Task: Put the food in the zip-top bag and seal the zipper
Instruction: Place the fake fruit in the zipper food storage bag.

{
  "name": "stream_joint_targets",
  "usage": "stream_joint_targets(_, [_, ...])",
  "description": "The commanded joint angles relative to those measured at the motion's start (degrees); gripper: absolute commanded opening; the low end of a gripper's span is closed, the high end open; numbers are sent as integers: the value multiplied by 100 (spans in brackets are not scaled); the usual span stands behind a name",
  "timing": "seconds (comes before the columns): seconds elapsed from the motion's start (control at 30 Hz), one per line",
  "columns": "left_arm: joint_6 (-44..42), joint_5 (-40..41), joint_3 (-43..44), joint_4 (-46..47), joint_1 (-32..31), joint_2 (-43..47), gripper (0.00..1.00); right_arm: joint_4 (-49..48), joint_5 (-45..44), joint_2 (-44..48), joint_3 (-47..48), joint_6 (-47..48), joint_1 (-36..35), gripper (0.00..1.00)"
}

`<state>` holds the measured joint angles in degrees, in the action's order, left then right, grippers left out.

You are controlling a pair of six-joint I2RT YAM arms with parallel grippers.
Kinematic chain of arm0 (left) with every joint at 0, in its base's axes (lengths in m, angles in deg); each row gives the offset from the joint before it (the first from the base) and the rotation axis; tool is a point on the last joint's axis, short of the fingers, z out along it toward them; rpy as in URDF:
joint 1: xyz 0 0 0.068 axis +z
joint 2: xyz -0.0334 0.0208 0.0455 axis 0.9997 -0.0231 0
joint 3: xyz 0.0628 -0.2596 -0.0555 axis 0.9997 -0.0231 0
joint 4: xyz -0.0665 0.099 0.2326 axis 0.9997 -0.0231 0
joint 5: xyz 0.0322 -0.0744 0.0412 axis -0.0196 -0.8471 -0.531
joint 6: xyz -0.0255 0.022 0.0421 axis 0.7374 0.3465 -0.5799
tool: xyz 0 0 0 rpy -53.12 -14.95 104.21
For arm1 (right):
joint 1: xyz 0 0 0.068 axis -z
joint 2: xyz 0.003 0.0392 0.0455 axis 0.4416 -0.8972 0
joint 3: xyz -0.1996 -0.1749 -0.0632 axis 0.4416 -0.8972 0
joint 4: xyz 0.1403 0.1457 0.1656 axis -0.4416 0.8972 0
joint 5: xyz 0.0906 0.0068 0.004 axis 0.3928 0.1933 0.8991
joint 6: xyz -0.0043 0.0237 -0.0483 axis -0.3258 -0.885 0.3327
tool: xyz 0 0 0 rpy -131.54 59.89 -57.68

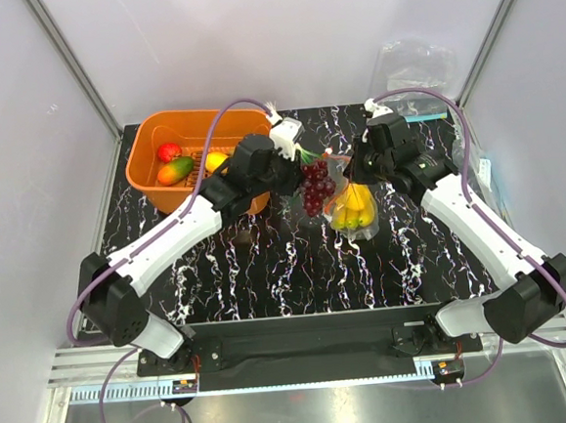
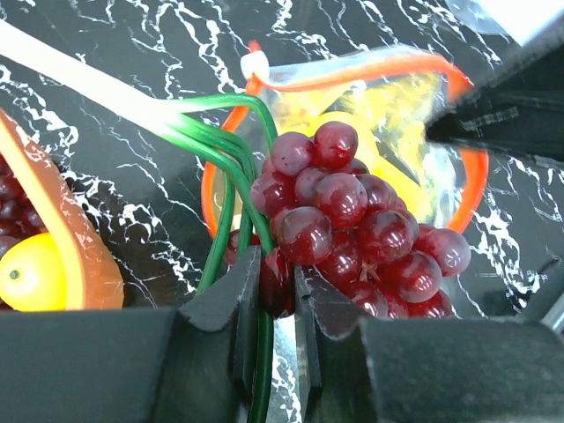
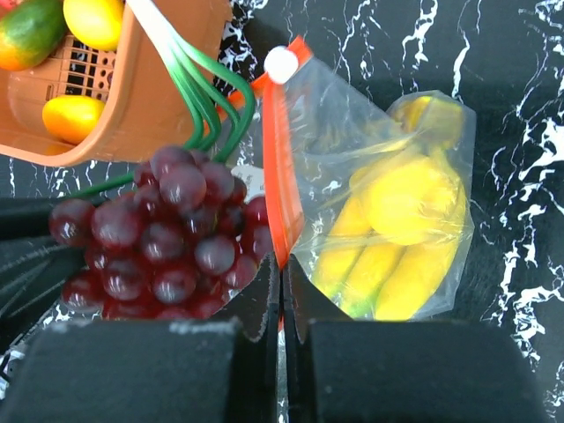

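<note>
The bag [image 3: 352, 132] hangs from the right claw with its mouth standing open, and in the left wrist view the zipper [image 3: 275, 176] makes a red-orange ring around this mouth. The right claw [image 3: 280, 282] is clenched on the zipper, with its two fingers pressed together on the strip at the mouth edge of the bag. The left claw [image 2: 275, 304] is grasping the grapes [image 2: 352, 220] together with the green leaves of a spring onion, which pass down between its fingers. The cluster hangs just in front of the bag mouth; whether it touches the zipper I cannot tell. Inside the bag are the bananas [image 3: 379, 273] and a lemon [image 3: 410, 198], lying against each other toward the closed end. The basket [image 3: 150, 110] stands near the bag, on its left, with some other fruits in it. From above, both claws and the grapes cover the bag mouth, so only the part of the bag with the bananas shows. In the left wrist view the grapes hide most of the inside of the bag, and the right claw is only a dark blurred shape at the far rim. The crinkled plastic makes it hard to count the pieces inside.
</note>
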<state>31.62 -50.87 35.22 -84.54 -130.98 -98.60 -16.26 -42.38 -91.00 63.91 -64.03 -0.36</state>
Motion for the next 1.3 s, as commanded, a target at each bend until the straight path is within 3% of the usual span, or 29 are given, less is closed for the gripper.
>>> stream_joint_targets(0.0, [280, 318, 531, 252, -32, -18, 10, -333, 165, 200, -70, -108, 29, 0])
stream_joint_targets(0.33, [676, 221, 1384, -539, -6, -193, 15, -491, 376, 270, -448, -116, 29, 0])
stream_joint_targets(0.67, [1387, 265, 858, 250, -208, -431, 12, -482, 218, 411, -351, -204, 29, 0])
stream_joint_targets(0.8, [1476, 659, 532, 638, -375, -449, 11, -430, 60, 455, -290, -213, 38, 0])
stream_joint_targets(1.27, [739, 2014, 839, 138, -972, -1038, 7, -342, -424, 481, -263, -20, 46, 0])
